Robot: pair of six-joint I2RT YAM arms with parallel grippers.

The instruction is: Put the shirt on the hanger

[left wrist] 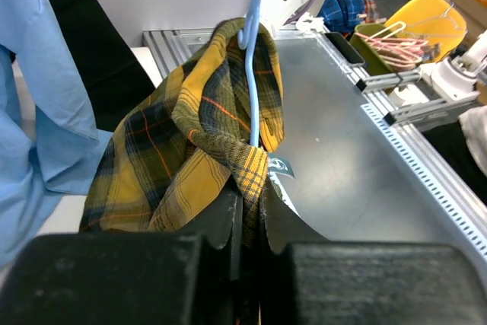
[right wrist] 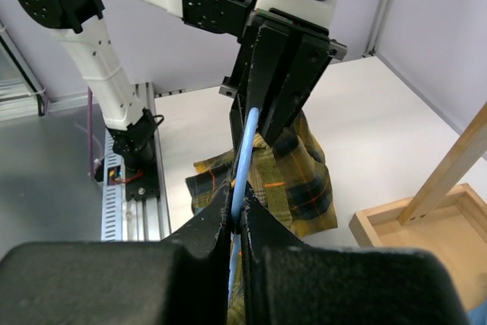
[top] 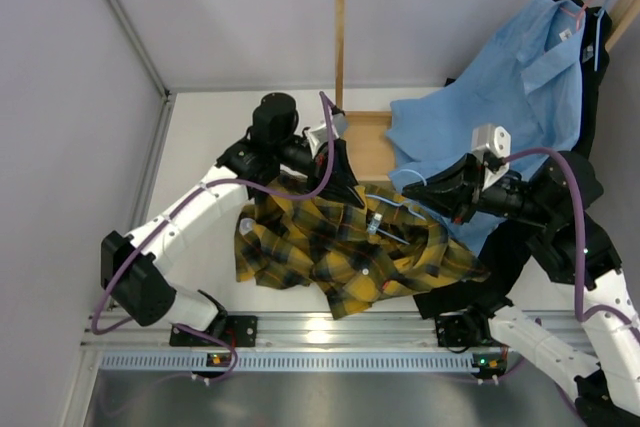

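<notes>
While limp, shirt (left wrist: 175, 157) in left claw (left wrist: 249, 207), hanger (left wrist: 253, 74) alongside.

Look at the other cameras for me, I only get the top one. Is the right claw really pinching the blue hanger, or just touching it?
Observer: Pinching it. The right wrist view shows the right gripper shut on the pale blue hanger.
Operator: And what's the left claw got?
Observer: In the left wrist view the left gripper is shut on a bunch of plaid shirt fabric, right where the hanger wire runs down to it.
Operator: Are there spare hangers anywhere?
Observer: Yes. Pink hangers lie in a greenish tub that only the left wrist view shows.
</notes>
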